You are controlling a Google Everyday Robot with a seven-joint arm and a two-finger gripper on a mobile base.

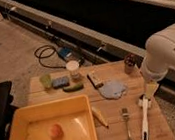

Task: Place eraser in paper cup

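Note:
The eraser [94,79], a small pale block with a dark band, lies on the wooden table [132,104] near its far middle. The paper cup [73,69] stands upright just left of it, near the table's far edge. My gripper [149,91] hangs at the end of the white arm [166,50] over the table's right side, well right of the eraser and above the head of a white brush. It is open and I see nothing held in it.
A green cup [46,81], blue sponge [60,82] and green vegetable [73,88] sit left of the eraser. Elsewhere are a blue-grey cloth [112,89], dark brown cup [129,63], fork [126,123], white brush [145,117], tan stick [99,117], and a yellow bin [18,117] holding an orange fruit [54,130].

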